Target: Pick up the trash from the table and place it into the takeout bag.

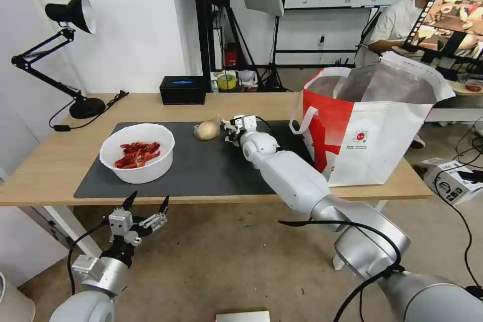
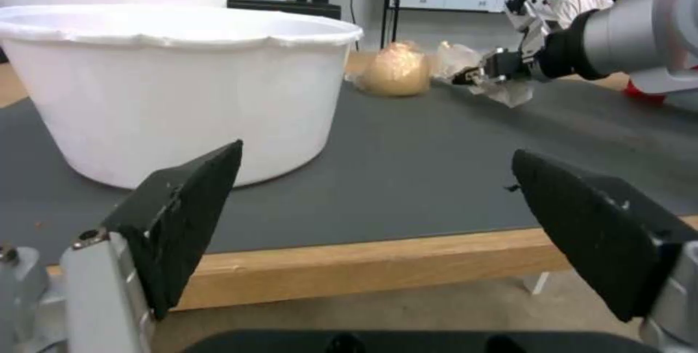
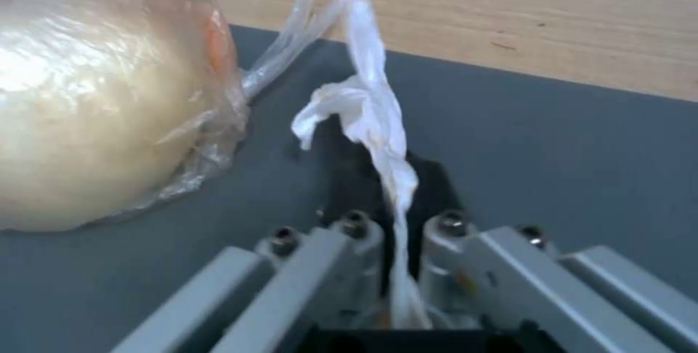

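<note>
Right claw [image 3: 392, 222]: out over the dark grey mat [image 1: 201, 171], fingers pressed together on a twisted strip of thin clear plastic film [image 3: 371, 113] that runs up from between them.
Plastic film: it is a loose piece beside the wrap around the beige lump [image 1: 207, 130]; seen from the left wrist, the right claw [image 2: 483, 75] holds crumpled film just beside the lump [image 2: 396, 72].
Beige lump: roundish, wrapped in clear film, resting on the mat near its far edge, just to the left of the right claw [image 1: 230, 131].
White bowl [image 1: 137, 152]: on the left part of the mat, upright, with red shells [image 1: 137, 154] inside; well apart from the lump.
Takeout bag [image 1: 372, 131]: standing open at the right end of the desk [image 1: 45, 171], red panel and white handles towards the claw, silvery lining showing inside.
Left claw [image 1: 146, 206]: held low in front of the desk's near edge, below the bowl, its black fingers [image 2: 185, 216] spread wide apart with nothing between them.
Beyond the mat: a black box [image 1: 183, 89] at the desk's far edge and a black lamp [image 1: 70, 15] at its far left corner.
</note>
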